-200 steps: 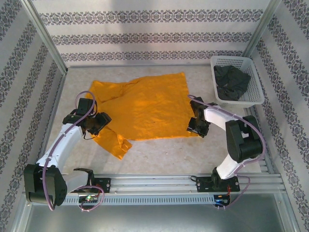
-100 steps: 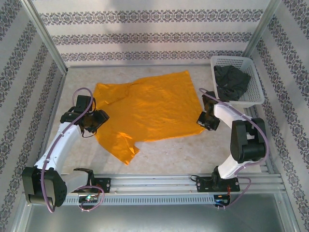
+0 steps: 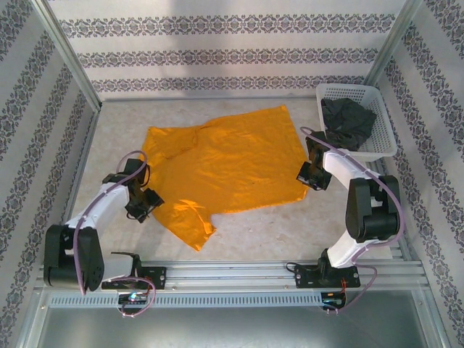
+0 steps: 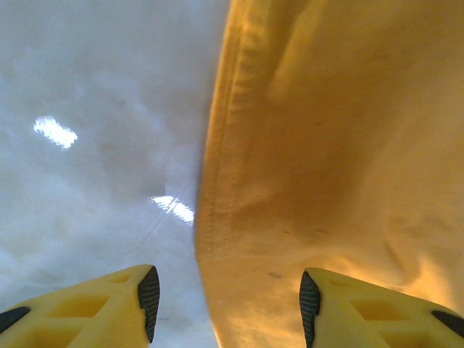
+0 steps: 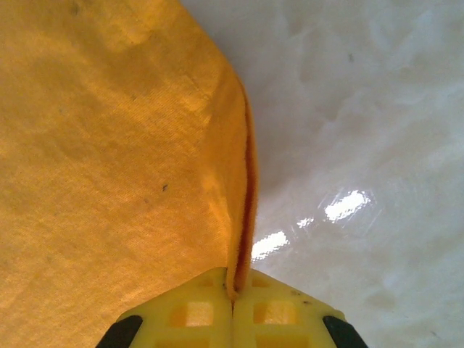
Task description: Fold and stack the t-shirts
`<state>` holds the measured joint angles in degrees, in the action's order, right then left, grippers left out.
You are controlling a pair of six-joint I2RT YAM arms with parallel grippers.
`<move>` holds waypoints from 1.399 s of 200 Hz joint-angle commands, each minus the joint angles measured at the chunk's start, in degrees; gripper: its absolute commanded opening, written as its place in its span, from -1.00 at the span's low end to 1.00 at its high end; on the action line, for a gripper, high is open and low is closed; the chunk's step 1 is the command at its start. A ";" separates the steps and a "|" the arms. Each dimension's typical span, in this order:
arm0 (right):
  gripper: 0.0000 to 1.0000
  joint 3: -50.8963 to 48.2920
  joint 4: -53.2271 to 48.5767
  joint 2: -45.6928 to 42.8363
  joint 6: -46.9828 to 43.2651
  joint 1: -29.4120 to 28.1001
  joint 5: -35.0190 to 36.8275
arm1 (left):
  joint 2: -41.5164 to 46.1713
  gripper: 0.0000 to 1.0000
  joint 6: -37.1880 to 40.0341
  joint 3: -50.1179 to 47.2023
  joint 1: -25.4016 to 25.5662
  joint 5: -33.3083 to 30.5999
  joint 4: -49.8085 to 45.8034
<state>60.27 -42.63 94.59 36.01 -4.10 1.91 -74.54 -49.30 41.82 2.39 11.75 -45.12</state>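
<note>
The orange-yellow t-shirt [image 3: 225, 163] lies spread across the middle of the table. Its right edge [image 5: 239, 181] is pinched between the yellow fingers of my right gripper [image 5: 233, 293], which is shut on it at the shirt's right side [image 3: 310, 176]. My left gripper [image 4: 225, 308] stands open over the shirt's left hem [image 4: 210, 210], one finger above bare table and the other above cloth, beside the lower left sleeve [image 3: 141, 205]. The dark charcoal t-shirt [image 3: 348, 123] lies crumpled in the white lattice basket [image 3: 388, 148].
The basket stands at the back right corner. Patterned walls close in the back and both sides. A metal rail [image 3: 232, 275] with the arm bases runs along the near edge. Bare pale tabletop [image 3: 261, 232] lies in front of the shirt.
My left gripper has stayed open and moved lower and toward the near edge. The shirt has slid right and flattened. My right gripper has closed on the right edge, moving slightly.
</note>
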 commanded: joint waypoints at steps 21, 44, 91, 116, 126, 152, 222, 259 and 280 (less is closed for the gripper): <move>-1.00 1.43 -0.96 0.71 0.79 -1.42 -0.47 | -5.58 0.08 -3.86 -1.30 0.68 1.60 6.44; -1.00 0.84 -1.09 0.45 1.33 -1.95 -0.29 | -9.85 -0.04 -5.57 -1.51 1.33 4.19 11.08; -1.00 -0.66 -0.46 -2.55 1.90 -2.49 -1.01 | -12.11 -0.96 -8.55 -2.03 2.35 3.63 16.01; -1.00 0.14 1.61 -6.27 1.28 -2.49 -3.78 | -6.58 -1.00 -7.21 3.67 2.07 -0.54 12.08; -1.00 1.77 2.51 -7.86 0.91 -2.32 -4.93 | -4.59 -1.00 -6.33 7.10 1.30 -1.23 10.71; -1.00 8.63 5.50 -11.66 -0.10 -1.46 -7.38 | -0.43 -1.00 -5.37 17.25 -1.29 -2.12 7.60; -1.00 20.28 15.04 -25.75 -0.06 -0.38 -7.89 | 17.82 -1.00 -7.79 31.51 -4.41 -10.31 9.97; -1.00 17.00 17.05 -38.80 -0.46 0.21 -4.83 | 29.82 -1.00 -6.41 34.90 -4.49 -18.11 9.52; -1.00 17.32 15.85 -43.02 -0.24 0.54 -5.06 | 29.56 -1.00 -3.31 42.44 -4.42 -19.35 3.45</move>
<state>78.24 -27.55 55.46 36.34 -4.36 -5.15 -45.63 -55.88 76.49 -1.28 -2.15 -37.26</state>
